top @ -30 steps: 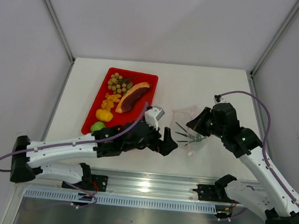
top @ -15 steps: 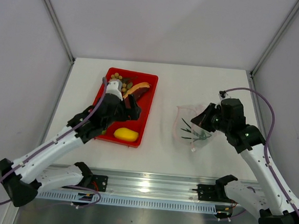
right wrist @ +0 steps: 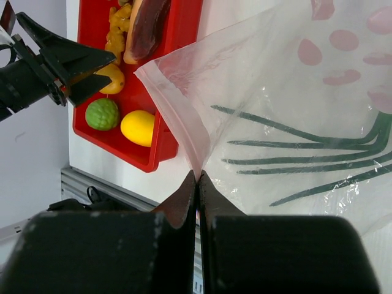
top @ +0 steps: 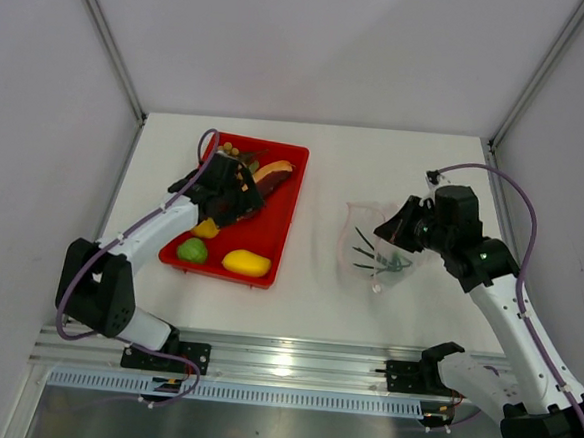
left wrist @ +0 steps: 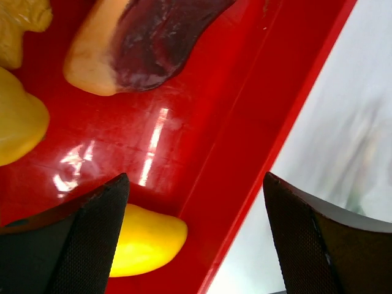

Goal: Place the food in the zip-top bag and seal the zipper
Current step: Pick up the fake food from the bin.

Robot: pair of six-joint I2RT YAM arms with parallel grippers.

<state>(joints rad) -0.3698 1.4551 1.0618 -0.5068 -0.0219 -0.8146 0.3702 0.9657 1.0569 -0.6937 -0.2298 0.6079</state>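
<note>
A red rectangular plastic tray [top: 277, 230] sits on the white table [top: 396, 166]. The left gripper [left wrist: 195, 179] hangs over the tray's right half with its jaws spread wide and nothing between them.

In the tray, the reddish meat slice [left wrist: 153, 37] lies toward the far end. The orange bits [right wrist: 119, 33] are just left of it, and the round orange fruit [left wrist: 15, 122] is nearer than those. The yellow mango [left wrist: 147, 242] rests at the tray's near right corner, with the bumpy green lime [right wrist: 101, 114] just left of it.

To the right of the tray, and not touching it, is the clear crinkly zip-top bag [right wrist: 294, 86]. The right gripper [right wrist: 196, 177] is clamped tight on the bag's mouth edge, pinching the pale pinkish zipper [right wrist: 177, 116]. That strip runs up from the fingertips on the side facing the tray. Thin green stems are printed on the bag's wall.
</note>
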